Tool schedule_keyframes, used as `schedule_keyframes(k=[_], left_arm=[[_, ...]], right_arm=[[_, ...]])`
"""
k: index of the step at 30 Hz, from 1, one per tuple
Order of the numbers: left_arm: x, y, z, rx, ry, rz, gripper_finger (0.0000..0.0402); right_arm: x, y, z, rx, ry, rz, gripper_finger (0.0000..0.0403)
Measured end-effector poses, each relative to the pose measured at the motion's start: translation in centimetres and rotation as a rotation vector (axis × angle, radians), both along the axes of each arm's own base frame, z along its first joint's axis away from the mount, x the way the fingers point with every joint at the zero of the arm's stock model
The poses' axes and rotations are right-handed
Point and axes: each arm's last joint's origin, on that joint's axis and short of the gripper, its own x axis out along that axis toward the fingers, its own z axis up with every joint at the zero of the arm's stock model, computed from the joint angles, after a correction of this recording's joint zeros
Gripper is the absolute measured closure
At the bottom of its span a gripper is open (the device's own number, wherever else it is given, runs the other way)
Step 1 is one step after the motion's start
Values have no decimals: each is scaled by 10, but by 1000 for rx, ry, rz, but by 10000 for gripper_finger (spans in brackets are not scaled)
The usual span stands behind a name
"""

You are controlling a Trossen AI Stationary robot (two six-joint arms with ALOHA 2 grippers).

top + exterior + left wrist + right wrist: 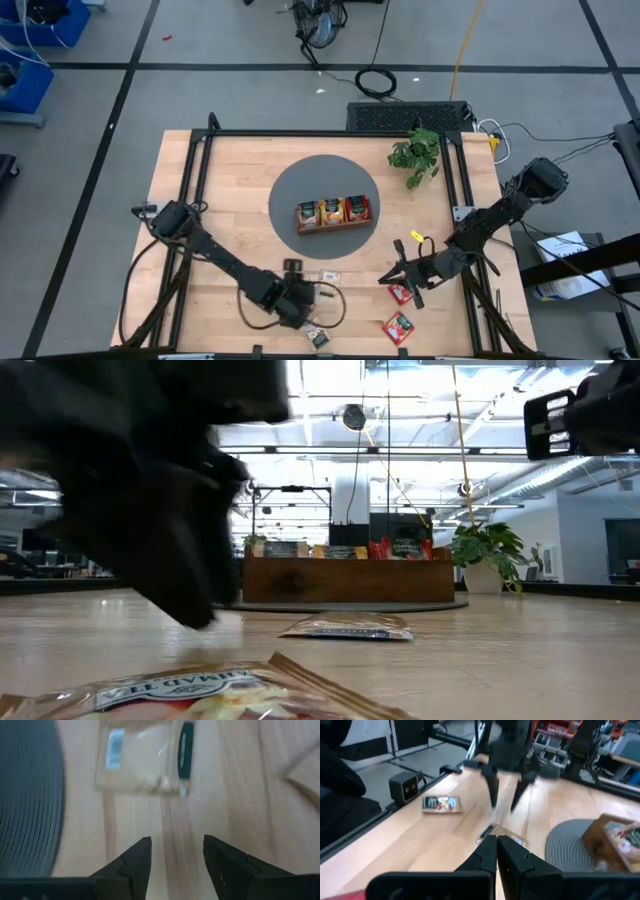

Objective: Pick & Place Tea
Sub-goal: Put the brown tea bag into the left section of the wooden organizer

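Note:
A pale tea packet (145, 762) with a dark green label lies flat on the wooden table (230, 170), just ahead of my left gripper (175, 852). That gripper hangs open above the bare wood and touches nothing. The same packet (328, 276) shows in the high view beside the left gripper (305, 292). My right gripper (497, 845) is shut and empty, held level over the table's right half (388, 278). Two red packets (400, 293) (398, 326) lie near it. Another packet (318, 338) lies at the near edge. More tea stands in the wooden tray (333, 213).
The tray stands on a round grey mat (300, 180) at the table's middle. A green plant (415, 155) stands at the far right. A black frame (200, 160) runs along the table's left, far and right sides. Bare wood lies at the near left.

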Motion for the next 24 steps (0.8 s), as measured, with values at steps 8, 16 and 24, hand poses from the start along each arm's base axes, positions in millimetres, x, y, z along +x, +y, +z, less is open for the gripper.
schedule_keyframes(k=[8,16,24], left_arm=[[-40,-11,10,-32,192,181,220],[-34,-15,8,27,77,87,220],[-6,-5,7,-82,28,-69,220]], right_arm=[[16,4,-23,-17,67,-16,399],[57,13,-37,-47,109,-25,399],[71,17,-65,-258,218,103,399]])
